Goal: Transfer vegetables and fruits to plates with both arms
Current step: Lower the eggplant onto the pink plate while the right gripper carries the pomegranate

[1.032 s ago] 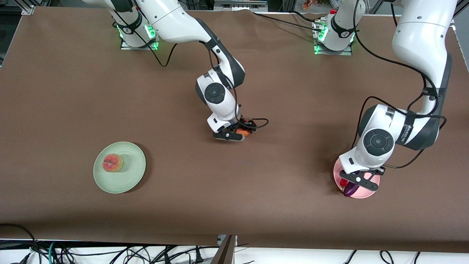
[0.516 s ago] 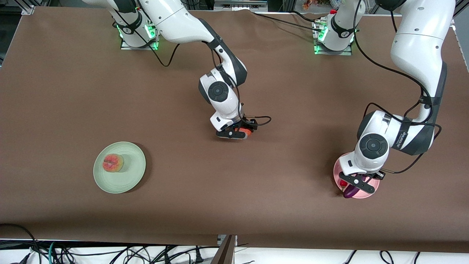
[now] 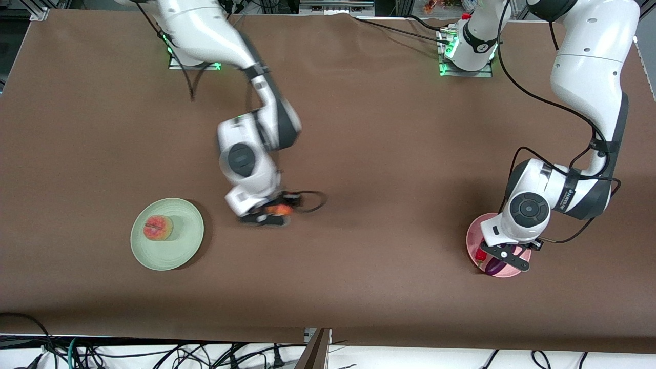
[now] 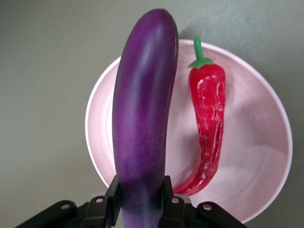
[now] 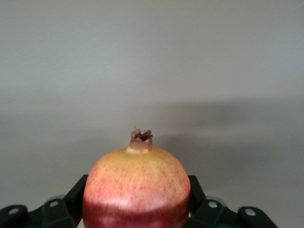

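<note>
My left gripper [image 3: 505, 256] is shut on the purple eggplant [image 3: 493, 265] and holds it over the pink plate [image 3: 474, 237]. In the left wrist view the eggplant [image 4: 142, 123] sits between the fingers [image 4: 112, 199], with the red chili pepper [image 4: 208, 123] lying on the pink plate [image 4: 256, 166] beside it. My right gripper [image 3: 269, 214] is shut on the red-orange apple-like fruit [image 3: 279, 209] over the bare table, between the table's middle and the mint green plate [image 3: 187, 237]. The fruit [image 5: 137, 190] is in the lower middle of the right wrist view. The peach [image 3: 157, 228] lies on the green plate.
The brown table cloth [image 3: 359, 128] covers the whole table. Black cables hang below the table's edge nearest the front camera [image 3: 154, 353]. The arm bases [image 3: 464, 51] stand along the table's edge farthest from that camera.
My right gripper has moved with the red-orange fruit from the table's middle toward the green plate. My left gripper has stayed over the pink plate with the eggplant, shifting only slightly.
</note>
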Controlling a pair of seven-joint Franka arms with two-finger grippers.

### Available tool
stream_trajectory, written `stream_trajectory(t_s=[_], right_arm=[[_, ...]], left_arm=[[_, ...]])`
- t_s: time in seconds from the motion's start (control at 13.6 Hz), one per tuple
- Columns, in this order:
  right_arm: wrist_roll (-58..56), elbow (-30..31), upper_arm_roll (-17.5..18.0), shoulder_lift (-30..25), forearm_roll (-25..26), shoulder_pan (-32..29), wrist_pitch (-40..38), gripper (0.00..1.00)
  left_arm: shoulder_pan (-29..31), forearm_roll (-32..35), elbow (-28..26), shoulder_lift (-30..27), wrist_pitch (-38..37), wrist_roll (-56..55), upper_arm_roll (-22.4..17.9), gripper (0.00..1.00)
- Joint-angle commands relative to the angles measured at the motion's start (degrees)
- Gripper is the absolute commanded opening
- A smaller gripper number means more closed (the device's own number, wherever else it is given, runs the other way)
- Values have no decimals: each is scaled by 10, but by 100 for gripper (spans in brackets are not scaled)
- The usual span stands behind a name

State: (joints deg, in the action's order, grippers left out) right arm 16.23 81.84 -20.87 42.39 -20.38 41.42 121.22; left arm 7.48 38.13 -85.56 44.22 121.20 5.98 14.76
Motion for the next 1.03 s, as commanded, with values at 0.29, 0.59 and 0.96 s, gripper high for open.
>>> stream_trajectory(t_s=[0.29,0.59,0.96], right_arm=[[-272,17,-7,-12,16,-182,-62,21],[-277,16,-6,15,15,-195,-45,21],[-270,16,-3,37,9,-192,-11,34]], left_arm=[[-4,3,17,-24,-11,10,15,100],[2,-45,17,-96,-53,9,59,100],[-1,-215,22,-190,-103,7,60,100]])
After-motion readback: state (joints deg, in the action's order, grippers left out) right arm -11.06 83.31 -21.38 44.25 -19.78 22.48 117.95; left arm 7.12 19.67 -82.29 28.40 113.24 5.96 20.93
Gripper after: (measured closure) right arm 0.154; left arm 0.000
